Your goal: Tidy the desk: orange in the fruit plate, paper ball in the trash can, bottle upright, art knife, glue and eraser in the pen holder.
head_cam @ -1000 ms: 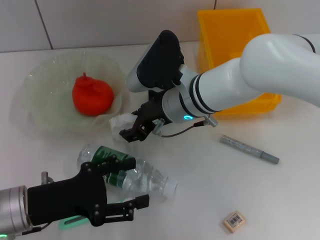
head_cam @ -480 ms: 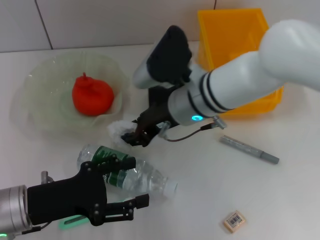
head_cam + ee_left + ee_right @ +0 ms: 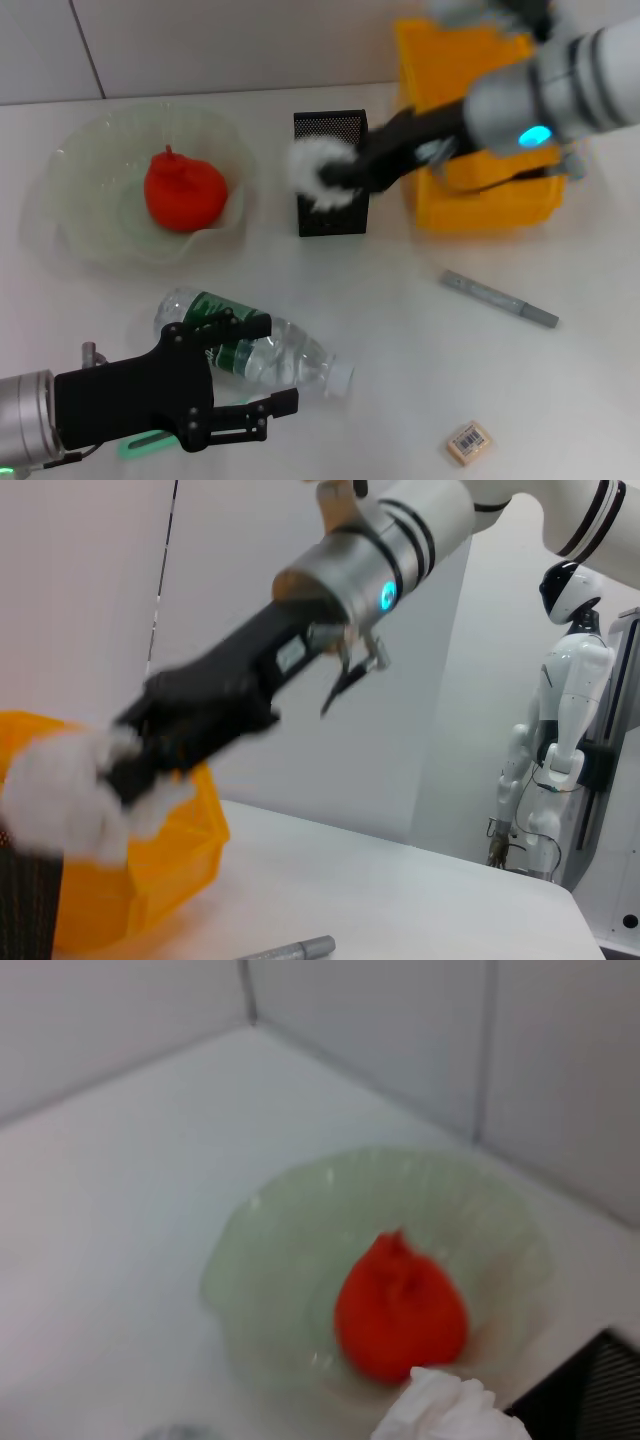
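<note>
Paper ball (image 3: 315, 172) now lifted by right hand (image 3: 335, 180)

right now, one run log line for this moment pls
right gripper: shut on paper ball, in air before pen holder | left gripper: open, by lying bottle | orange: in fruit plate
</note>
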